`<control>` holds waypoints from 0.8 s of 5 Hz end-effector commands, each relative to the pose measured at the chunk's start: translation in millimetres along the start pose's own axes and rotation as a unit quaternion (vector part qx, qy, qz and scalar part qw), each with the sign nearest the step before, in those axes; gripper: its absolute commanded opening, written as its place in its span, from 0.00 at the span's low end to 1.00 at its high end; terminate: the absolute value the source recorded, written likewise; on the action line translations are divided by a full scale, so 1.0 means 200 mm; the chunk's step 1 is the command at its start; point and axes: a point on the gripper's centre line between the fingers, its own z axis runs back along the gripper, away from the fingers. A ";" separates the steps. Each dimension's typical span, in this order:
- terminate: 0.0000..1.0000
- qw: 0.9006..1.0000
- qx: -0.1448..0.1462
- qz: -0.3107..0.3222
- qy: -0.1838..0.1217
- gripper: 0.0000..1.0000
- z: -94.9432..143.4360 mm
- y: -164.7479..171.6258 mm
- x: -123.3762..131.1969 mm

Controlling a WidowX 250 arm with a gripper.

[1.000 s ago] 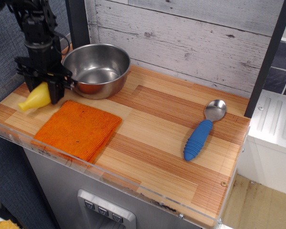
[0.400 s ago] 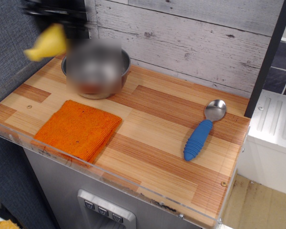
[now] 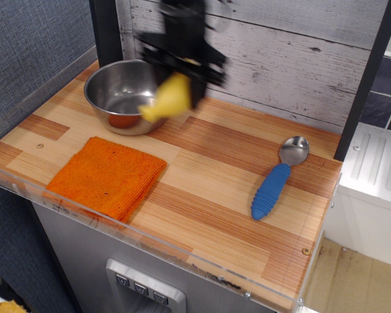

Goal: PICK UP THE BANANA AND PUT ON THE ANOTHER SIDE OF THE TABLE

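The yellow banana [image 3: 169, 98] hangs in the air in my gripper [image 3: 184, 70], stem end pointing down-left, just right of the steel bowl and above the wooden table [image 3: 215, 169]. The black gripper is shut on the banana's thick end and is blurred by motion. It sits near the back wall, over the table's back middle.
A steel bowl [image 3: 122, 94] stands at the back left. An orange cloth [image 3: 107, 175] lies at the front left. A blue-handled spoon [image 3: 278, 177] lies at the right. A clear acrylic rim [image 3: 150, 241] runs along the front edge. A plank wall stands behind.
The gripper lifted the banana off the table's left end, rose, then carried it right past the bowl toward the back middle.
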 end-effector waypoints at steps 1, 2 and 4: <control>0.00 0.997 0.053 0.030 -0.042 0.00 -0.05 -0.22 0.02; 0.00 0.995 0.055 0.056 -0.060 0.00 -0.13 -0.21 0.02; 0.00 0.994 -0.039 0.051 -0.088 0.00 -0.24 -0.11 -0.01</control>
